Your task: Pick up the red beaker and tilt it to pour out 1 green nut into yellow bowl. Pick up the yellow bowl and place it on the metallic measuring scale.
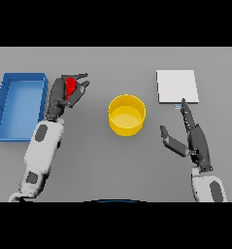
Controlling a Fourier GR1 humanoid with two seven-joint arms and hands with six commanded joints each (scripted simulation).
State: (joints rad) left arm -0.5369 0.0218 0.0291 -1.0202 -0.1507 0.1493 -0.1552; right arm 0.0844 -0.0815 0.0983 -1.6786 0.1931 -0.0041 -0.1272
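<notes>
Grey table (98, 165) carried blue bin (19, 104) at its left edge, metallic measuring scale (177, 86) toward far right. Yellow bowl (127, 115) sat mid-table, seemingly empty. My left hand (64, 97) curled round small red beaker (70, 86) beside bin. My right hand (192, 138) lay spread, holding nothing, below scale. Beaker judged light, rigid, likely slick; side grip suits pouring.

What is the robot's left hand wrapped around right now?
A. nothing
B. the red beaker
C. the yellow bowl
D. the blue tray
B: the left hand has its fingers curled round the red beaker, beside the blue tray and apart from the yellow bowl.
</notes>
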